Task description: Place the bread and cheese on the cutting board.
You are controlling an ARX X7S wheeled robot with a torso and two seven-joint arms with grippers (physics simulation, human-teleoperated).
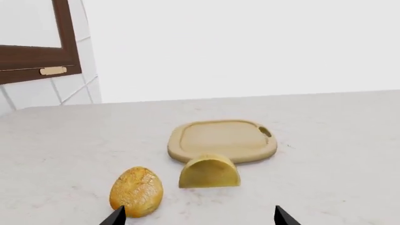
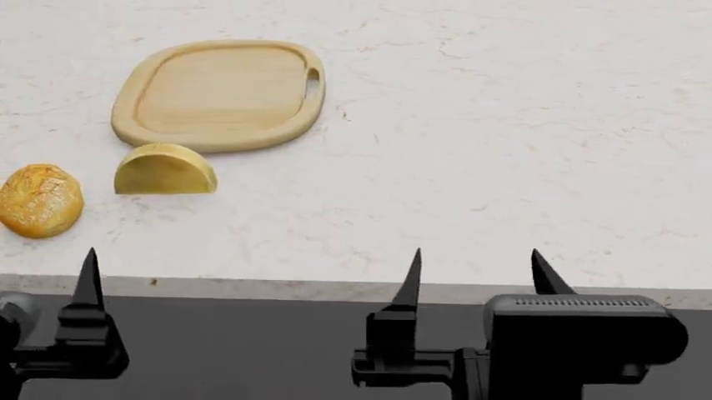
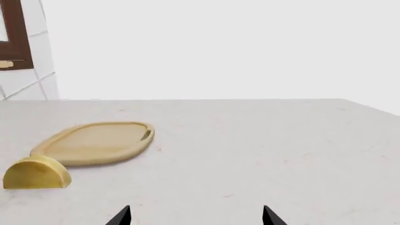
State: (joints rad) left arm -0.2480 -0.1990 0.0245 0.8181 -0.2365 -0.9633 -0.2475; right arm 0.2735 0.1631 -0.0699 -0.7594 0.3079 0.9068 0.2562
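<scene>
Both end effectors spread, empty, short of the counter (image 2: 534, 125). Bread (image 2: 40, 200) at 9 o'clock of cheese (image 2: 165, 170); board (image 2: 219, 94) bare. Left end effector (image 1: 198, 216): straddle bread squarely, descend straight, then pinch.

Worktop: pale marbled stone worktop (image 2: 534, 150), faint veining, light front edge.
Wall: white tiled wall (image 1: 75, 89), grey grout lines.
Cabinet: dark brown wooden cabinet frame (image 1: 65, 42), with a small tan handle (image 1: 53, 71).
</scene>
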